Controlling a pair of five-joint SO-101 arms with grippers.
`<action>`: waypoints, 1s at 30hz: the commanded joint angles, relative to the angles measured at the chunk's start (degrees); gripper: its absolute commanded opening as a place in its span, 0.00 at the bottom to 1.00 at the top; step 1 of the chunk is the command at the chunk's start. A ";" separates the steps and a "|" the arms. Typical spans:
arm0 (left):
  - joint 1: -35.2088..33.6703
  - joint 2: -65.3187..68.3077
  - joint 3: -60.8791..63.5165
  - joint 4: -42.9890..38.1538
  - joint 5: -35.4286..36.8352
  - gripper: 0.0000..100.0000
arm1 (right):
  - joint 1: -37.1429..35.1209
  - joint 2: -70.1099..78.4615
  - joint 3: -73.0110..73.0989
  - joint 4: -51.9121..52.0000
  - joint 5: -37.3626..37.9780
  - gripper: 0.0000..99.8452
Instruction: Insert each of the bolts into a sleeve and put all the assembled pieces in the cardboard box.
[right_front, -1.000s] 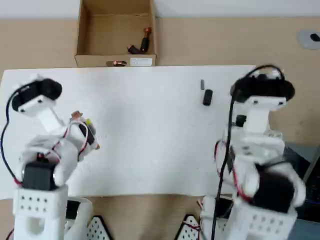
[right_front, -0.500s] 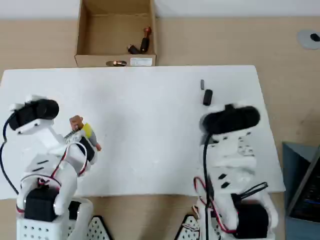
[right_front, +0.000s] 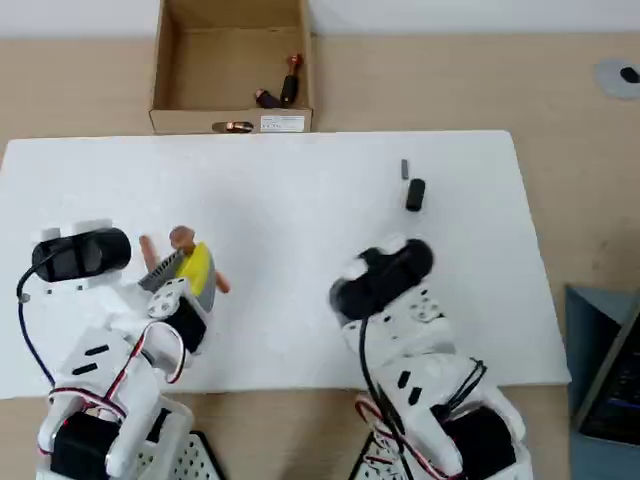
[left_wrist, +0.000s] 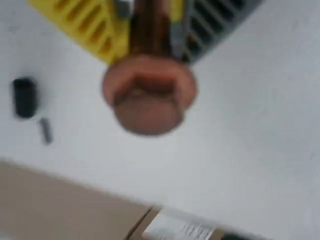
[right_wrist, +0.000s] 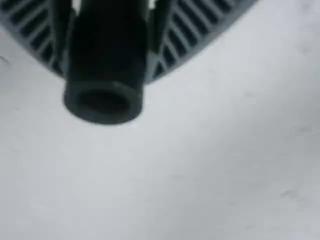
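Observation:
My left gripper (right_front: 180, 258) hovers over the left part of the white mat, shut on a copper bolt (right_front: 181, 238). In the left wrist view the bolt's (left_wrist: 149, 95) head juts out between the yellow finger (left_wrist: 85, 25) and the grey finger (left_wrist: 215, 25). My right gripper (right_wrist: 105, 30) is shut on a black sleeve (right_wrist: 104, 75) whose open end faces the mat. The right arm (right_front: 385, 275) stands over the mat's middle right and hides its own jaws from above. A loose black sleeve (right_front: 415, 193) lies on the mat's far right. The cardboard box (right_front: 165, 70) holds assembled pieces (right_front: 288, 85).
A small grey pin (right_front: 404, 169) lies beside the loose sleeve. Another copper piece (right_front: 236, 127) rests at the box's front edge. The white mat (right_front: 300, 220) covers most of the table. A dark object (right_front: 605, 365) sits at the right edge.
The right arm has swung from the mat's right edge toward its middle. The left gripper with the bolt has shifted slightly right, toward the other arm.

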 joint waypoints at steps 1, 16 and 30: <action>0.70 -0.57 -0.18 -6.59 0.00 0.00 | -4.97 -6.73 0.13 -1.49 -0.62 0.01; 14.42 -0.48 -1.67 -10.73 5.63 0.00 | -15.52 -6.73 3.65 -7.30 -0.26 0.01; 16.35 -0.48 0.44 -10.73 8.44 0.00 | -18.68 -6.81 3.82 -7.65 -0.18 0.01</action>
